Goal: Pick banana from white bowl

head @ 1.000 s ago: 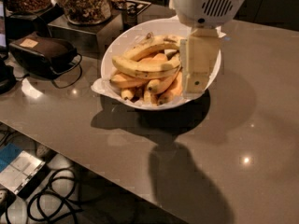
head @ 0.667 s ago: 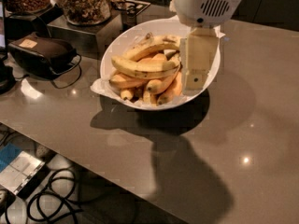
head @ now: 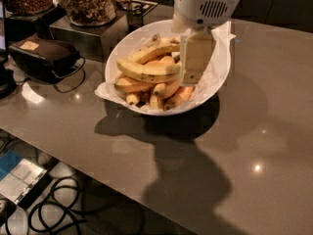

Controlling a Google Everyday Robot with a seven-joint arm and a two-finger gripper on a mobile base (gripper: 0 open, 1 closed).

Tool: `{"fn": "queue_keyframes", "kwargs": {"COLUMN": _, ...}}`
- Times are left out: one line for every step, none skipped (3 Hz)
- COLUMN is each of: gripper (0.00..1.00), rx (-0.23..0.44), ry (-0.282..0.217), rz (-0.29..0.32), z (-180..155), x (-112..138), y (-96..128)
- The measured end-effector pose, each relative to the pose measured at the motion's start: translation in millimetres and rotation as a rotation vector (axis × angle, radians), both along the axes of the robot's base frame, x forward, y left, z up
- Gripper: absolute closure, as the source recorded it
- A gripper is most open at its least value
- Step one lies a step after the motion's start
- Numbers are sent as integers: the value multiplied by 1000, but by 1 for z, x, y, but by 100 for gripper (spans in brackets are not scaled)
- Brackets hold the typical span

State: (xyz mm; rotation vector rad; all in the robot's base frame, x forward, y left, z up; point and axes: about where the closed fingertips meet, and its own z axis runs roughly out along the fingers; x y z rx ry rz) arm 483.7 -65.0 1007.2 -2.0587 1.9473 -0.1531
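A large white bowl (head: 128, 42) lined with crinkled white paper stands on the grey-brown counter, at the upper middle of the camera view. It holds several yellow bananas (head: 146, 71), piled with speckled skins. My gripper (head: 194, 65) hangs from the white arm housing over the right half of the bowl, its cream finger reaching down to the right ends of the bananas. The finger hides what lies behind it.
Glass jars of snacks (head: 88, 3) stand on a metal box at the back left. A dark pouch with a cord (head: 45, 58) lies left of the bowl. The counter's front edge (head: 73, 153) runs diagonally; cables and floor show below left.
The gripper has shifted slightly to the left over the bowl. The bananas and bowl have not moved.
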Motion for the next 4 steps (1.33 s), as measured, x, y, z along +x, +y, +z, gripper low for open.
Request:
{"fn": "queue_keyframes", "kwargs": {"gripper": 45, "rx": -7, "ry": 10, "rz": 8, "z": -4, "x": 8, "y": 4}}
{"fn": "queue_keyframes", "kwargs": {"gripper": 50, "rx": -14, "ry": 15, "rz": 22, "z": -7, "x": 15, "y": 11}}
{"fn": "queue_keyframes", "kwargs": {"gripper": 49, "rx": -20, "ry": 17, "rz": 38, "z": -8, "x": 20, "y": 16}}
{"fn": "queue_keyframes", "kwargs": {"gripper": 42, "rx": -33, "ry": 26, "rz": 57, "z": -15, "x": 25, "y": 23}}
